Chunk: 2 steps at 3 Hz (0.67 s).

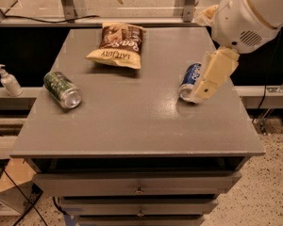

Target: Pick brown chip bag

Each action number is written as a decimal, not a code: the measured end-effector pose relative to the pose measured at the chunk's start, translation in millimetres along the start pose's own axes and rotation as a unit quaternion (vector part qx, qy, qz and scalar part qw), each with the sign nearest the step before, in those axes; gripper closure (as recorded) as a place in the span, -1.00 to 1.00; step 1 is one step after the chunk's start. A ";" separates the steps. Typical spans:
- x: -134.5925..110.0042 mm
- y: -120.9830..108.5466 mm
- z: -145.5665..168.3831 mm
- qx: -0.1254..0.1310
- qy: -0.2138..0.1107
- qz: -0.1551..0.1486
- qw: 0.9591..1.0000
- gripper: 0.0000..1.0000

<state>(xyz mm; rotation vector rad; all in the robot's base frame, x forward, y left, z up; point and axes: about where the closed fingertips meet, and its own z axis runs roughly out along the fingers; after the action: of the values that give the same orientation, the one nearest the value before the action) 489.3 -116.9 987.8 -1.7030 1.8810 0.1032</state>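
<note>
In the camera view, we are seeing the cream tool (198, 92) hanging well above the right side of the smooth grey bench (132, 126). It is hiding part of a blue can (189, 74), and we cannot tell how far open it is. The crinkly brown chip bag (118, 45) is lying at the bench's rear, well apart from the tool, up and left of it. A green can (62, 89) is lying on its side.

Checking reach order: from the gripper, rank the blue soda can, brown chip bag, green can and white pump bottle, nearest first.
Gripper at the table's right side:
1. blue soda can, beside it.
2. crinkly brown chip bag, back centre.
3. green can, left.
4. white pump bottle, far left.
</note>
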 end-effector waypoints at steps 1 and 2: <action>-19.1 -32.0 32.2 0.008 -0.039 -0.005 0.999 -1.00; -36.2 -62.8 70.3 0.008 -0.072 -0.007 0.997 -1.00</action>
<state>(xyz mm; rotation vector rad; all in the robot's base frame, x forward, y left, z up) 573.8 -65.5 967.4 -1.6511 1.7595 0.1991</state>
